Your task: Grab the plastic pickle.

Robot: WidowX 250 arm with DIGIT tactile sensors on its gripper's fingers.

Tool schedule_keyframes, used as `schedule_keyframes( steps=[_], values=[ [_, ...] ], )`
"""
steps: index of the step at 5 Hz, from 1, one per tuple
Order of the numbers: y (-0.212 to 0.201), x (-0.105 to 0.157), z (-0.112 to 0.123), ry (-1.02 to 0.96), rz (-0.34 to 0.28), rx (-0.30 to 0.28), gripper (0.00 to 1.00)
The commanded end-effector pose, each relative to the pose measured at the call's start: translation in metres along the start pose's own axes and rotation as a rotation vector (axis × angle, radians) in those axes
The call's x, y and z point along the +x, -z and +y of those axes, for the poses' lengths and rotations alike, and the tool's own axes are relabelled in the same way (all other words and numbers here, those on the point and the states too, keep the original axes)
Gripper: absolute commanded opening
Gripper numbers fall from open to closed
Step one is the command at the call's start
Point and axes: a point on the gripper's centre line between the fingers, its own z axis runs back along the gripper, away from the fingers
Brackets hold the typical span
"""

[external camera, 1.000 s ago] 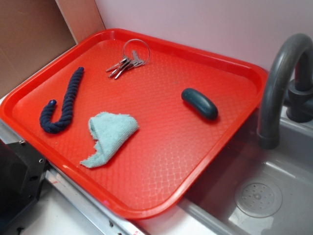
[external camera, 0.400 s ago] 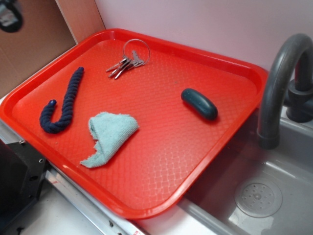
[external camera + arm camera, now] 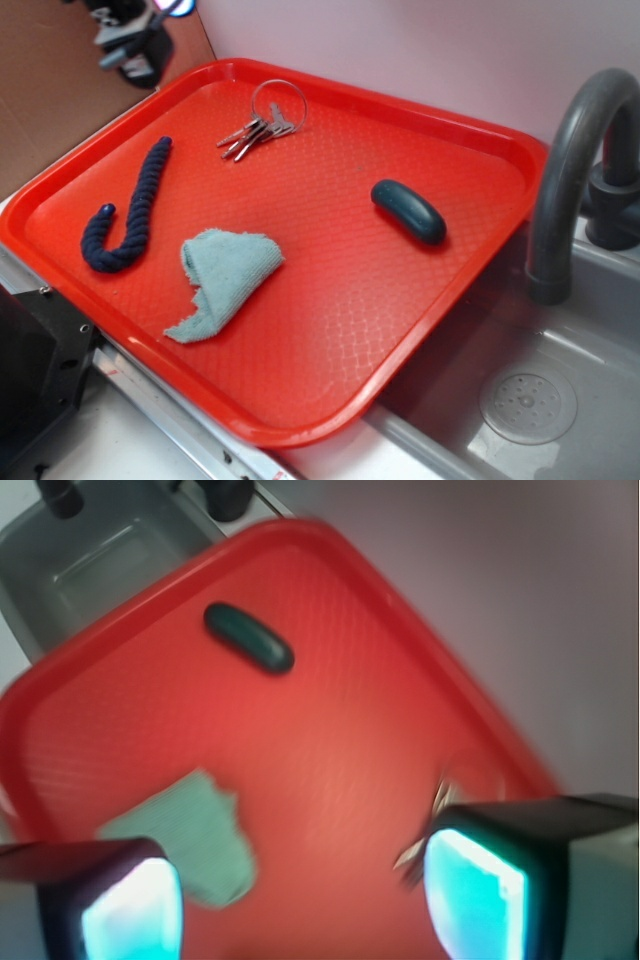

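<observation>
Exterior view: gripper up at the 11 o'clock corner, above the tray's far-left rim — approach step only, nothing held. Spread of the fingers impossible to tell from here, too small and cut off by the frame edge. Pickle lying flat at about 3 o'clock on the tray, well apart from the gripper, clear of the keys at 12, the cloth near 7 and the rope at 9. Long axis running from 10 o'clock to 4 o'clock.

Wrist view: blurred, yet two fingers standing wide apart at the bottom edge, empty. Pickle up at 11 o'clock, well ahead, slanting from 10 to 4 again.

Next move, by judgement — a long traverse across the tray to hang over the pickle, wrist turned so the fingers close across its short width rather than along its length, then a descent.
</observation>
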Motion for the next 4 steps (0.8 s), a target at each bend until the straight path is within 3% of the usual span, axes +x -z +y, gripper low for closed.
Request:
schedule_keyframes(
  steps=[1, 4],
  values=[
    [0.036, 0.046, 0.011, 0.506, -0.11, -0.052, 1.0],
    [0.098, 0.077, 0.004, 0.689, -0.052, -0.171, 1.0]
  ],
)
